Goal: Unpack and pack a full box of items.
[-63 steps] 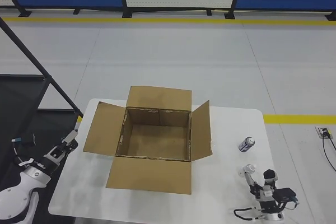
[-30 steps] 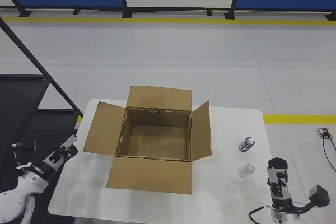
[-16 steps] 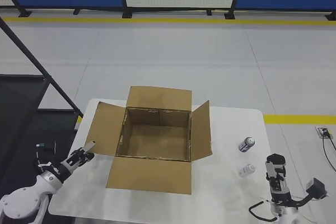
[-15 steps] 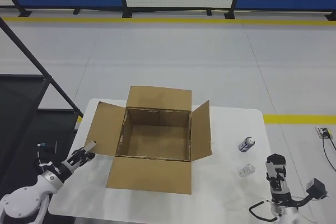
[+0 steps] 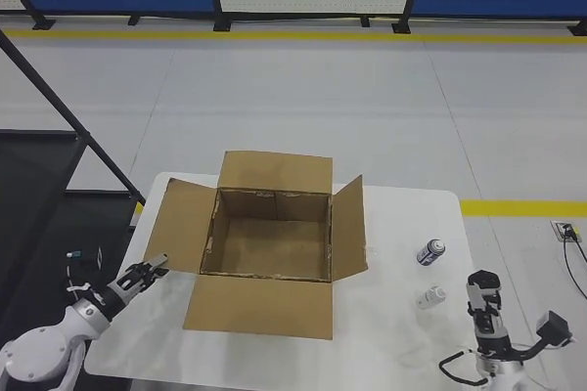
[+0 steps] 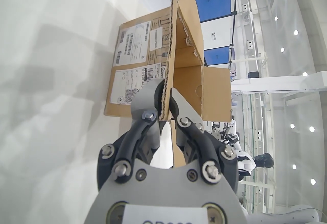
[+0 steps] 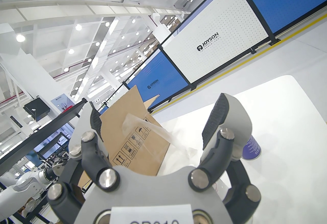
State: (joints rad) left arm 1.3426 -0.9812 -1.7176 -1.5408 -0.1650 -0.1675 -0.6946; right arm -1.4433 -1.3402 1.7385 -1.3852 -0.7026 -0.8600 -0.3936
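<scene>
Pinching the nine o'clock flap [image 5: 181,227] of the box [image 5: 274,205], the left gripper [image 6: 167,92] sits clamped on a thin corner. A hard pull could tear the cardboard or drag the empty-looking box across the table [image 5: 401,210]. The right gripper [image 7: 158,107] gapes wide near a dark can [image 5: 429,252] and a pale can [image 5: 431,296] around four o'clock.
</scene>
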